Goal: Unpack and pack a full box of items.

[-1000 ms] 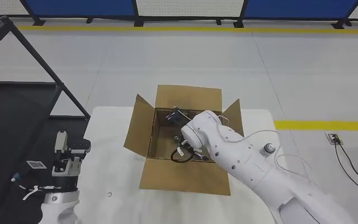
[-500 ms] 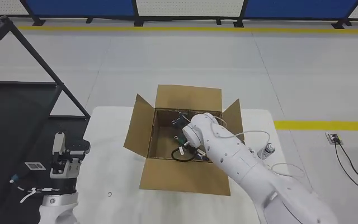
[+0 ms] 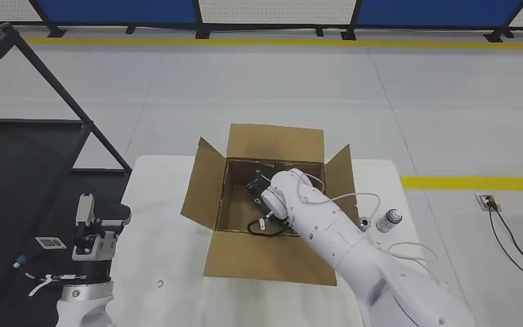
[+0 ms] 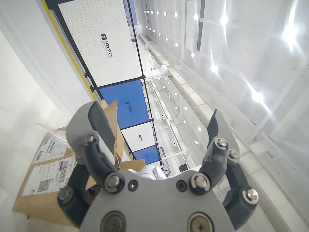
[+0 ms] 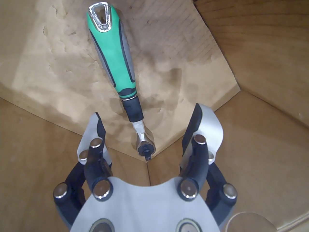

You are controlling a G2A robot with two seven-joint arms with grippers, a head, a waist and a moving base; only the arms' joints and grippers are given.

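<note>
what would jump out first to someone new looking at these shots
The open cardboard box in the middle of the white table, with the right arm down inside it. On the box floor lies a green-handled ratchet wrench, its head tucked into a corner, right by the open right gripper.

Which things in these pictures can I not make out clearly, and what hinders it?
Top view: the right arm covers much of the box floor, so the items left inside cannot be counted.
Top view: a tiny thing on the table is too small to name.
Right wrist view: the edges cut off the box floor beyond the ratchet.
Left wrist view: the box's own wall hides its inside.
</note>
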